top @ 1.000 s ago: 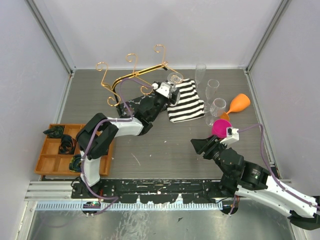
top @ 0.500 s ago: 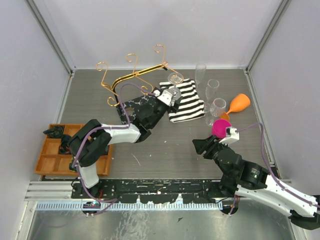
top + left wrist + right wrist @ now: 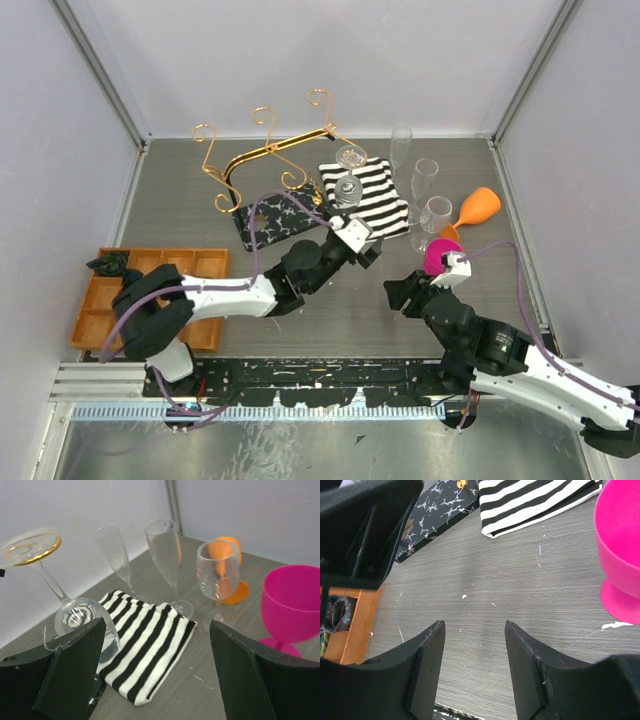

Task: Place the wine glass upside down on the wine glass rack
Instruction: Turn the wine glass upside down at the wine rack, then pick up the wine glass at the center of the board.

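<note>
**Top external view**
- Wine glass rack (image 3: 290,212): gold scroll wire on a black marbled base, at the far left-centre of the table (image 3: 180,200).
- Wine glass (image 3: 347,190): upside down, foot up. Its bowl is at the left edge of the striped cloth (image 3: 378,205), just beside the right end of the rack's base. Whether a hook carries it cannot be told.
- Left gripper (image 3: 362,243): near side of the cloth, apart from the wine glass.
- Right gripper (image 3: 402,294): well above bare table, near the pink goblet (image 3: 440,257), jaws spread.
- Two flutes (image 3: 401,145) and a clear stemmed glass (image 3: 436,212): upright, right of the cloth.
- Orange goblet (image 3: 478,208): lying on its side.
- Orange tray (image 3: 100,300): at the near left.

**Left wrist view**
- Left gripper (image 3: 157,645): jaws spread wide, nothing between them.
- Wine glass (image 3: 80,617): inverted at far left, gold-rimmed foot uppermost and tilted, bowl down at the cloth's (image 3: 145,645) corner.
- Flutes (image 3: 165,550), clear stemmed glass (image 3: 217,570), orange goblet (image 3: 231,547) and pink goblet (image 3: 295,605): ranged to the right.

**Right wrist view**
- Right gripper (image 3: 475,630): jaws apart, empty, over grey table.
- Rack base (image 3: 440,515): upper left, its edge touching the cloth (image 3: 530,500).
- Pink goblet (image 3: 620,545): upright at the right edge.
- Tray (image 3: 350,625): at the left.
</note>
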